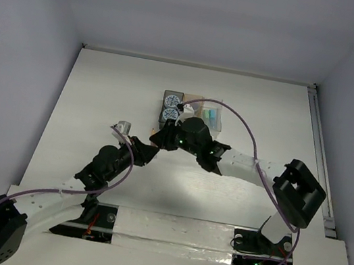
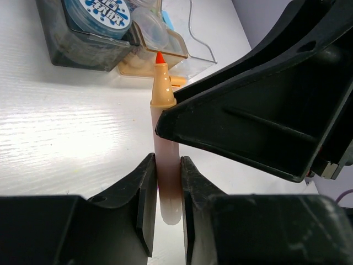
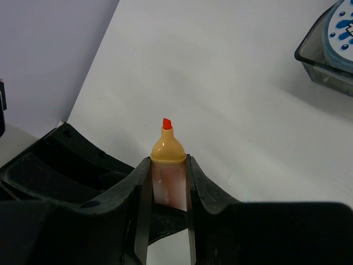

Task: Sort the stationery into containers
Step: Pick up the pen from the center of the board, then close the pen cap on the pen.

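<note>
An orange highlighter (image 2: 164, 88) with a bare red tip and a pale barrel is held by both grippers at once. My left gripper (image 2: 167, 171) is shut on its blunt rear end. My right gripper (image 3: 167, 171) is shut on the barrel just below the orange tip cone (image 3: 167, 148). The two grippers meet in the top view, left (image 1: 149, 148) and right (image 1: 163, 137), just in front of the containers. The dark grey box (image 1: 171, 107) holds round patterned discs (image 2: 102, 8). The tan box (image 1: 192, 102) and the clear box (image 1: 212, 117), with teal and light blue sticks, stand beside it.
The joined boxes stand at mid-table, close beyond the grippers; the dark grey one also shows in the right wrist view (image 3: 325, 69). A small orange piece (image 2: 177, 81) lies on the table by the tan box (image 2: 160, 52). White walls ring the table.
</note>
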